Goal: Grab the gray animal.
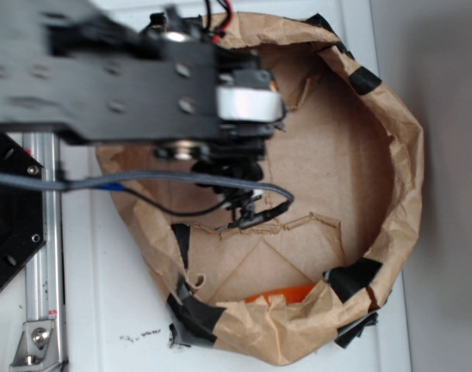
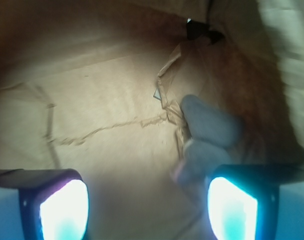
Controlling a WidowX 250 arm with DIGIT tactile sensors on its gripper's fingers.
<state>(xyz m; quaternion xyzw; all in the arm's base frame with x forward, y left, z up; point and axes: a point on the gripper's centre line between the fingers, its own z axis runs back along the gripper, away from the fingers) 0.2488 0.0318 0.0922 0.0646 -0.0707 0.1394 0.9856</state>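
Gripper [image 2: 148,210] hovering with fingers spread inside paper-walled bin [image 1: 402,170]; gray animal [image 2: 209,127] lying just beyond one fingertip [image 2: 231,207].

Exterior view: overhead, looking straight down on a white table [image 1: 104,310] and a round brown paper enclosure [image 1: 398,178]; mid distance; the black robot arm [image 1: 127,77] crosses the upper left, near the lens and blurred.

Wrist view: mounted on the arm, looking past two glowing fingertips [image 2: 64,210] at the bottom edge; very near the paper floor [image 2: 102,110]; soft focus.

Shared ground: the enclosure's creased paper floor and its inner wall.
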